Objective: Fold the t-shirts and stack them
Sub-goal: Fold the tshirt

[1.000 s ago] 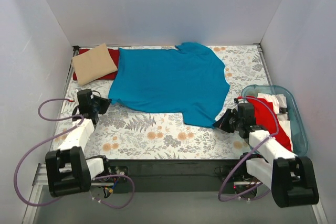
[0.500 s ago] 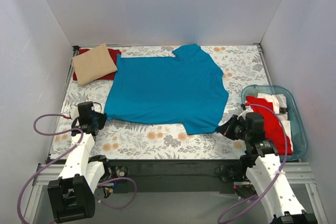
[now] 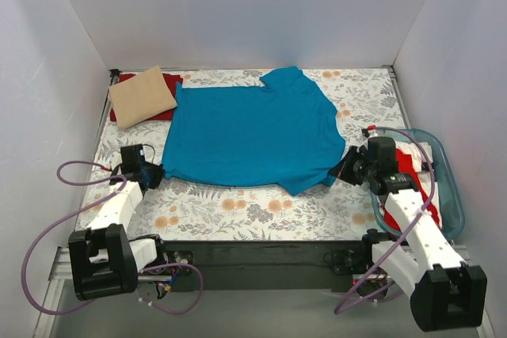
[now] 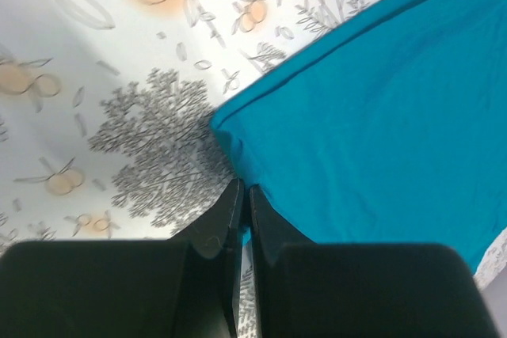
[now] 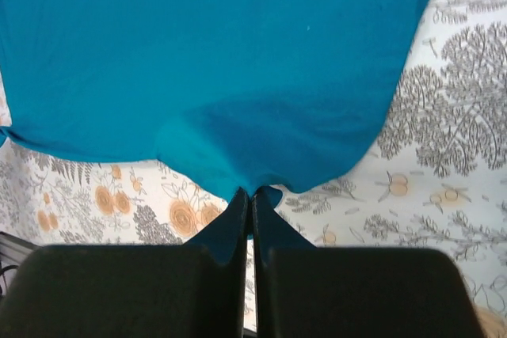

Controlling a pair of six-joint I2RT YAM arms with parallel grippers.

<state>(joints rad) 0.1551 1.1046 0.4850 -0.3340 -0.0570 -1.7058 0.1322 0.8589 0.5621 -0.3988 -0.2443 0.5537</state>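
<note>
Both jaws are clamped on the near corners of the teal-blue t-shirt (image 3: pixel 249 136); the left lowers its corner, the right lifts.

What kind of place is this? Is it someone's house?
Probably a robot test booth, not a house. Plain white walls box in a floral-patterned table cloth, and two bolted-down robot arms work there, the left gripper and right gripper pinching a teal-blue cloth t-shirt.

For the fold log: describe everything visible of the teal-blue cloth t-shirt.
The teal-blue short-sleeved cloth t-shirt, plain and soft, lies spread mostly flat on the floral-patterned table cloth. The left gripper is shut on its near left corner, the right gripper on its near right edge, where the cloth draws to a point.
</note>
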